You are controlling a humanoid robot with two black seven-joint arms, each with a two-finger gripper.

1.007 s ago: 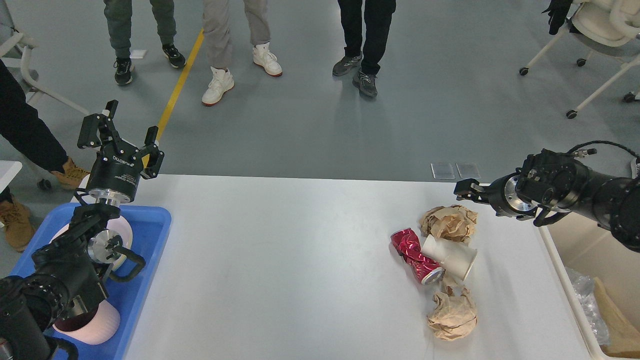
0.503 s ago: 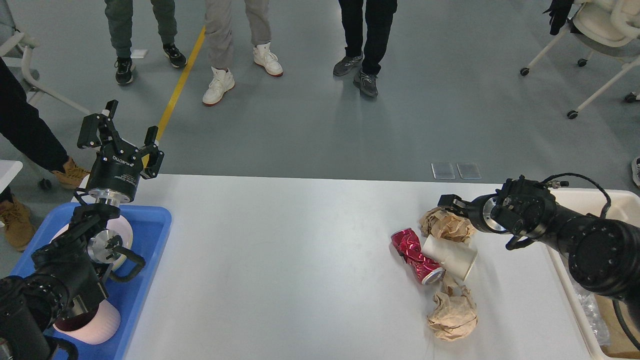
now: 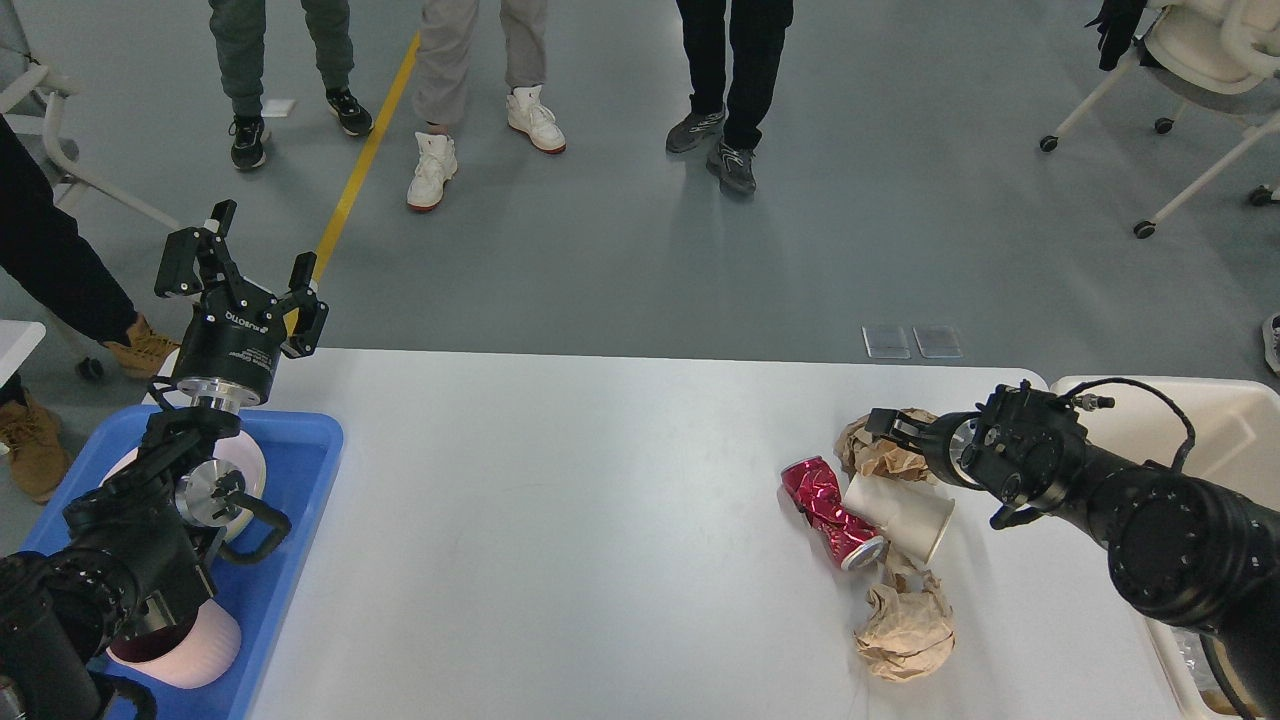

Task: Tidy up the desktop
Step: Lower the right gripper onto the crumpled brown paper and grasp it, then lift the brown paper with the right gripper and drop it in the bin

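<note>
The only writing I can pick out is white lettering on the black body of my left gripper (image 3: 250, 262), too small for me to read with confidence. That gripper is raised over the far-left corner of the desktop (image 3: 560, 500), its fingers spread apart and empty. Under its arm sits a blue tray (image 3: 300, 470) at the left edge, holding a pink cup (image 3: 185, 645) and a pale roll partly hidden by the arm.

The desktop fills the middle of the view, and the litter lies in a cluster on its right side: a crushed red can (image 3: 830, 505) touching a white paper cup (image 3: 900, 515) lying on its side, a brown paper wad (image 3: 885, 450) just beyond them, and a second paper wad (image 3: 905, 625) nearer to me. A cream bin (image 3: 1235, 420) stands off the right edge. Three people's legs stand on the grey floor beyond the far edge, with a wheeled chair at far right.

My right gripper (image 3: 880, 420) has come down and leftward since a second ago, from above the far-right corner to right at the far wad. It is dark and seen from the side, and I cannot tell whether its fingers are apart or closed. The litter itself has not shifted.
</note>
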